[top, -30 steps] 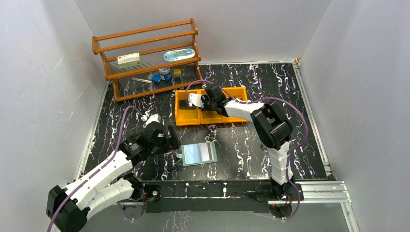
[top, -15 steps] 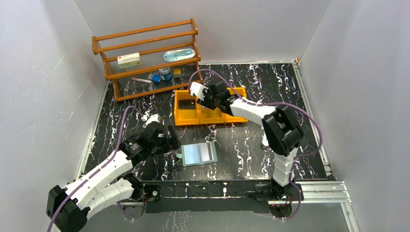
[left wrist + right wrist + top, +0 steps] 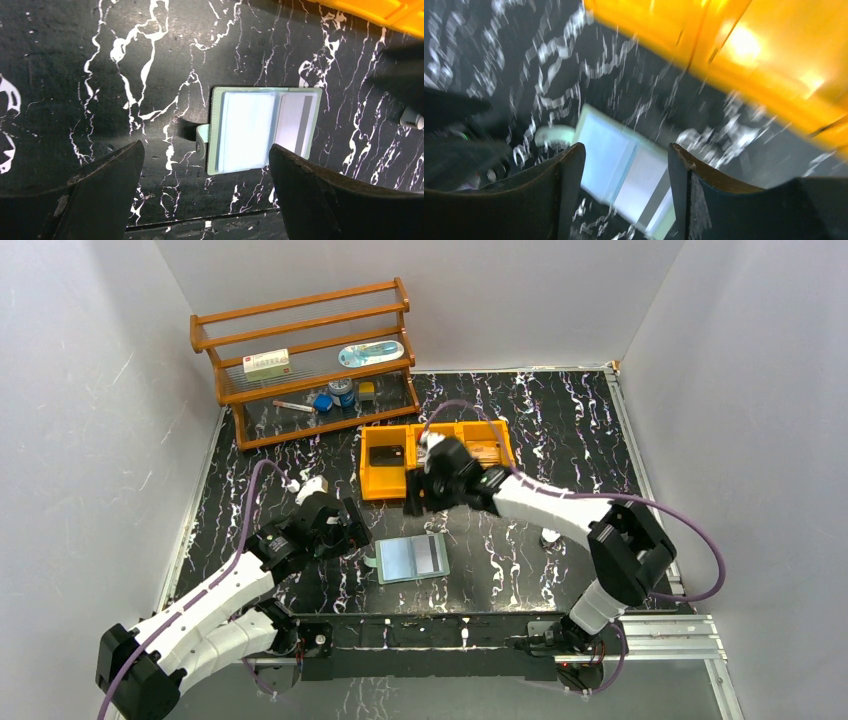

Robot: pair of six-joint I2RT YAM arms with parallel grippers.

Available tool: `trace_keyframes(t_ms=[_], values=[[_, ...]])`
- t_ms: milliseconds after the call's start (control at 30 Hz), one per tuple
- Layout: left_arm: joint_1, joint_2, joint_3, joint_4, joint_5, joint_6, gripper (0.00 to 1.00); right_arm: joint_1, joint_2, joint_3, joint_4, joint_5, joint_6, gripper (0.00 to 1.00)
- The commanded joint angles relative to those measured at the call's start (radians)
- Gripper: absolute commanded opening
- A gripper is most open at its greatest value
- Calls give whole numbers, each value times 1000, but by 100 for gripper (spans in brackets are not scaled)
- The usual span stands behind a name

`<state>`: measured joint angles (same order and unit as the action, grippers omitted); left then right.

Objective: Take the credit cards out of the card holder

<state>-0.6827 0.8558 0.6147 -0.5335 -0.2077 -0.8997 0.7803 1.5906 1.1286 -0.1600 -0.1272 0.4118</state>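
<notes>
The card holder (image 3: 411, 558) lies open and flat on the black marbled table near the front edge. Its pale teal pockets face up (image 3: 262, 131), and a card with a grey stripe (image 3: 299, 125) sits in the right one. My left gripper (image 3: 354, 530) hovers just left of the holder, open and empty (image 3: 207, 146). My right gripper (image 3: 413, 502) hangs open and empty between the orange bin (image 3: 436, 485) and the holder, which shows blurred below its fingers (image 3: 624, 150). A dark card (image 3: 386, 455) lies in the bin's left compartment and a tan card (image 3: 486, 450) in its right one.
A wooden rack (image 3: 305, 360) with a box, a tin and small items stands at the back left. Grey walls close in three sides. A small white object (image 3: 548, 536) lies on the table beneath the right arm.
My right arm has drawn back from over the bin's middle compartment towards the holder, its jaws widening. A dark card still shows in the left compartment. The left arm has not moved.
</notes>
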Motion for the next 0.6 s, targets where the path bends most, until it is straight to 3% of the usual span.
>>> trace_keyframes(t_ms=[0, 167, 567], values=[[0, -28, 21, -79, -96, -70, 95, 171, -22, -54, -91, 187, 270, 71], [0, -61, 40, -214, -208, -145, 95, 279, 10, -34, -157, 363, 334, 76], [0, -212, 21, -345, -326, -255, 95, 401, 218, 126, -246, 410, 317, 79]])
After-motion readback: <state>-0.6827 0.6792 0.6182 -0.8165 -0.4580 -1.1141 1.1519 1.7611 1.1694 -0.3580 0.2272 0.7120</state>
